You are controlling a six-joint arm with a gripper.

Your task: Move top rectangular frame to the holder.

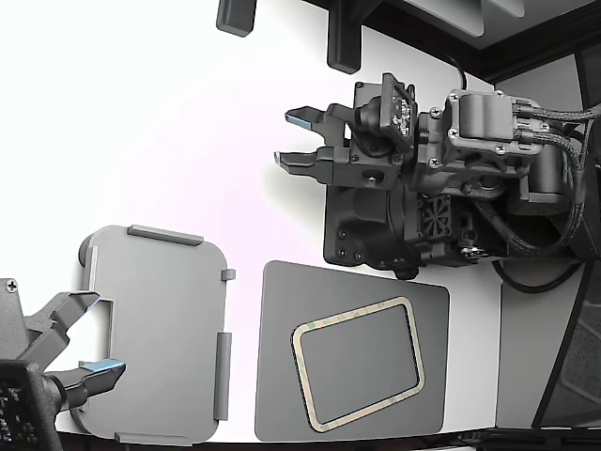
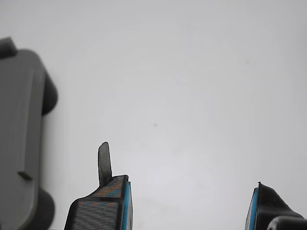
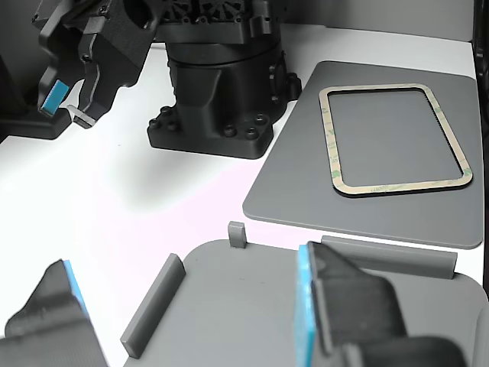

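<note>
The top rectangular frame [image 1: 357, 314] is a thin cream outline with a greenish edge. It lies flat on a dark grey mat [image 1: 282, 376] at the exterior view's lower middle, and shows in the other view as the frame [image 3: 331, 138]. The holder [image 1: 160, 329], a light grey tray with raised tabs, sits to the mat's left in the exterior view; an edge of the holder [image 2: 17, 143] shows in the wrist view. My gripper [image 1: 284, 138] hovers open over bare white table, apart from both, with nothing between its blue-padded fingers. It also shows as the gripper [image 2: 182, 187] and, in the other view, the gripper [image 3: 70, 107].
A second arm's gripper [image 1: 89, 334] stands open at the holder's left edge in the exterior view; its fingers [image 3: 344, 313] fill the other view's foreground over the holder [image 3: 229, 306]. My arm's black base [image 1: 394, 216] stands just beyond the mat [image 3: 290, 191].
</note>
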